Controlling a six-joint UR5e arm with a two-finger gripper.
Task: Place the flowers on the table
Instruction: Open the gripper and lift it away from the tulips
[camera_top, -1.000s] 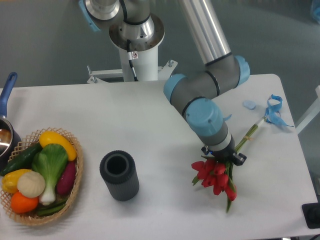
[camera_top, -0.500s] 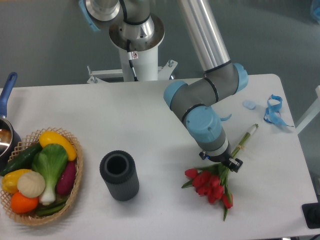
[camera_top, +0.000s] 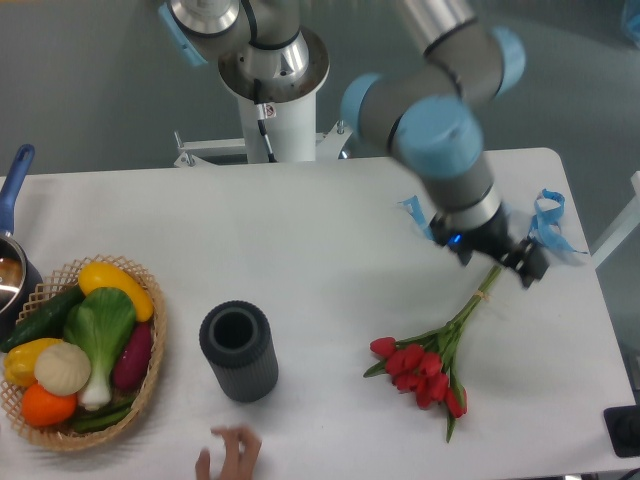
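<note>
The flowers (camera_top: 425, 369), a bunch of red tulips with green stems, lie flat on the white table (camera_top: 250, 230) at the front right, heads toward the front and stems pointing back right. My gripper (camera_top: 497, 262) is above the far end of the stems, raised off the table. Its jaws stand apart and hold nothing.
A black cylindrical vase (camera_top: 238, 351) stands left of the flowers. A wicker basket (camera_top: 150, 375) of vegetables sits at the front left, a pot with a blue handle (camera_top: 14, 180) behind it. Blue ribbon scraps (camera_top: 546, 222) lie at the back right. A human hand (camera_top: 230, 456) shows at the front edge.
My gripper has let go of the flowers and moved up and back right. The flowers now lie on the table. A hand has appeared at the front edge.
</note>
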